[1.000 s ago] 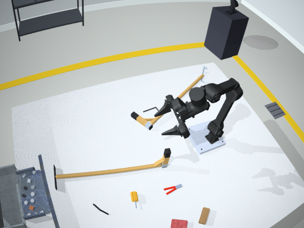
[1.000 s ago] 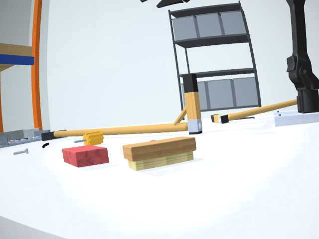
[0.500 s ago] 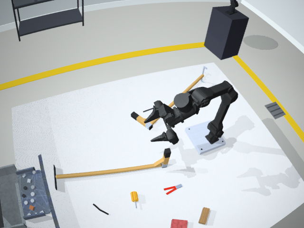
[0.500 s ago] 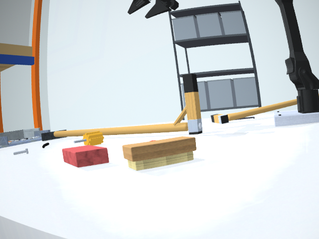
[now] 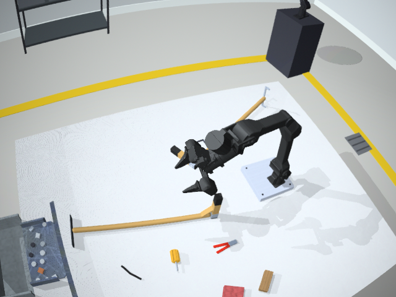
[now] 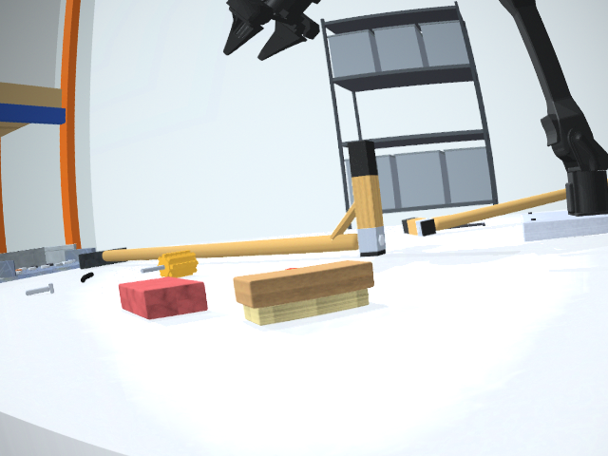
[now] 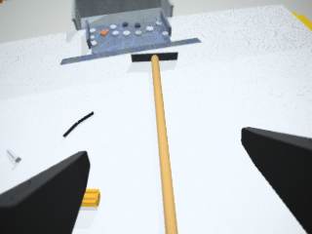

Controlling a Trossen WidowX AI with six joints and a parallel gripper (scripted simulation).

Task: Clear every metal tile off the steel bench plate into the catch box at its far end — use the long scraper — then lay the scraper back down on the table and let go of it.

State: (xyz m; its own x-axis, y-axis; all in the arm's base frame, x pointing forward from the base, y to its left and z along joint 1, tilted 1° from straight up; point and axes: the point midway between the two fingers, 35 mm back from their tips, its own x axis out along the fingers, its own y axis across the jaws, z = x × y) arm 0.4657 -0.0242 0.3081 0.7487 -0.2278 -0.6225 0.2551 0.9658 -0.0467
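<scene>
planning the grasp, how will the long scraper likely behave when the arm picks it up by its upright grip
The long scraper will probably move as one stiff piece, its shaft being straight and thick. It may feel nose-heavy and dip at the black blade, far from the upright grip.

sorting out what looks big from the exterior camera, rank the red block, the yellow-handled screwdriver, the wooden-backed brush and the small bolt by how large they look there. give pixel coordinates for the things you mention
1. wooden-backed brush [image 5: 266,281] [image 6: 304,287]
2. red block [image 5: 233,291] [image 6: 164,298]
3. yellow-handled screwdriver [image 5: 174,255] [image 6: 178,263] [image 7: 92,198]
4. small bolt [image 6: 39,290] [image 7: 15,156]
</scene>
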